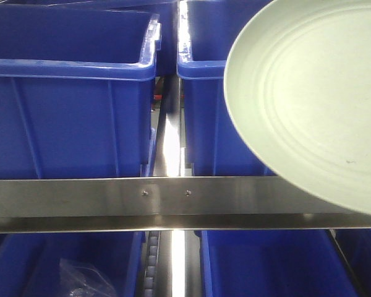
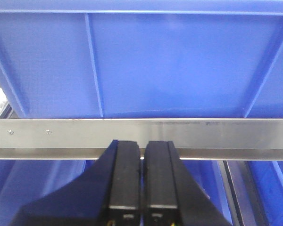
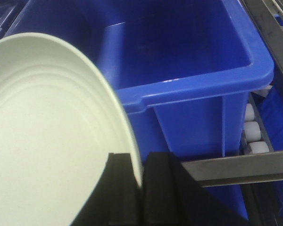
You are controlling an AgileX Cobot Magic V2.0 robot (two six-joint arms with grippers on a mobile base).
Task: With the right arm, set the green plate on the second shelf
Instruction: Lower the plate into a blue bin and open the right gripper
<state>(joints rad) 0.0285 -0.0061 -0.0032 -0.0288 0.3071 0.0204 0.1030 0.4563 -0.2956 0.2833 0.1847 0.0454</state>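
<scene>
Green plate [image 1: 309, 105] gripped by right gripper [image 3: 140, 165], held in the air, not yet on any shelf.

Pickup is done: the R jaws clamp the plate's rim. The plate is tilted in front of the rack, overlapping the steel rail [image 1: 111, 195] and the upper-right bin [image 3: 203, 70]. Left to do, we judge: carry it onto the 2nd shelf, set it flat, let go. We can't tell which level is 2nd. Left gripper [image 2: 141, 150] faces the rail, jaws pressed together w/ nothing between. Containers, all blue:
- Upper-right bin looks bare inside, as far as shows.
- Upper-left bin [image 1: 68, 111]: inside hidden.
- Lower-left bin [image 1: 25, 266] holds a crumpled clear plastic bag [image 1: 80, 278].
- Lower-right bin [image 1: 266, 260]: contents not visible.
</scene>
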